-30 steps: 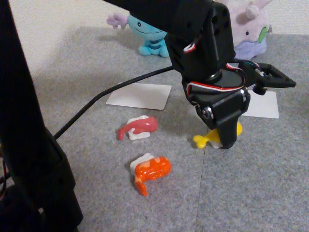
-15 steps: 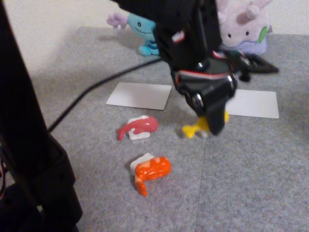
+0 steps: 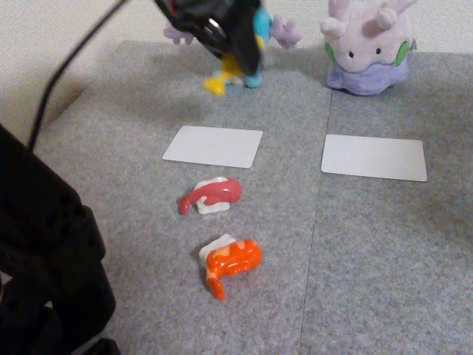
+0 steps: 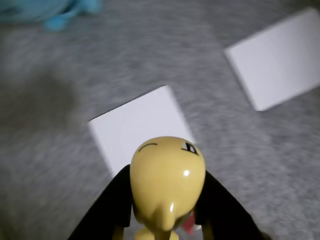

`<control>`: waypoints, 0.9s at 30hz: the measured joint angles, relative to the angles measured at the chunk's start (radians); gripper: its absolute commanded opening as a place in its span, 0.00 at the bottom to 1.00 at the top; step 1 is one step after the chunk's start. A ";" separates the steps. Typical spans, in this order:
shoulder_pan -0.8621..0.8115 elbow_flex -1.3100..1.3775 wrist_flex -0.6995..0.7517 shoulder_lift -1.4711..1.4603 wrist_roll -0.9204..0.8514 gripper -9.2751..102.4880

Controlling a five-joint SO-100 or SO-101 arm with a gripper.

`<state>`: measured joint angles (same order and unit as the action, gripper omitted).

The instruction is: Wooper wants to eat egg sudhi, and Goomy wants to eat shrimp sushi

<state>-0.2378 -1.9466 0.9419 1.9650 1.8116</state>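
Hand: (image 4: 165,220) clenched on the egg sushi, one black finger (image 4: 107,212) pressed to each flank in the wrist view; in the fixed view the hand (image 3: 235,63) is blurred, up at 12 o'clock.
Egg sushi: (image 4: 167,182) yellow, glossy, held off the mat; in the fixed view its tail (image 3: 216,85) hangs in front of Wooper.
Wooper: (image 3: 267,28) blue plush at the mat's far edge, largely behind the hand.
Goomy: (image 3: 367,46) lilac plush at 1 o'clock, well apart from the hand.
Shrimp sushi: (image 3: 231,261) orange, lying on the mat at 6 o'clock.
Pink sushi: (image 3: 211,195) at mid-mat, just beyond the shrimp sushi.
Cards: two white, one (image 3: 213,146) below Wooper, one (image 3: 375,157) below Goomy.
Mat: (image 3: 369,259) grey carpet.
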 measured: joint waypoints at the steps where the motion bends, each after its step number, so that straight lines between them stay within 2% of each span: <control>1: 0.023 0.017 0.014 0.000 0.000 0.12; 8: 0.123 0.127 0.061 -0.064 -0.014 0.12; 19: 0.121 0.247 0.048 -0.408 -0.173 0.12; 27: 0.110 0.296 0.048 -0.594 -0.198 0.12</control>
<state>-0.1273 -1.6506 0.9894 1.3714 1.6137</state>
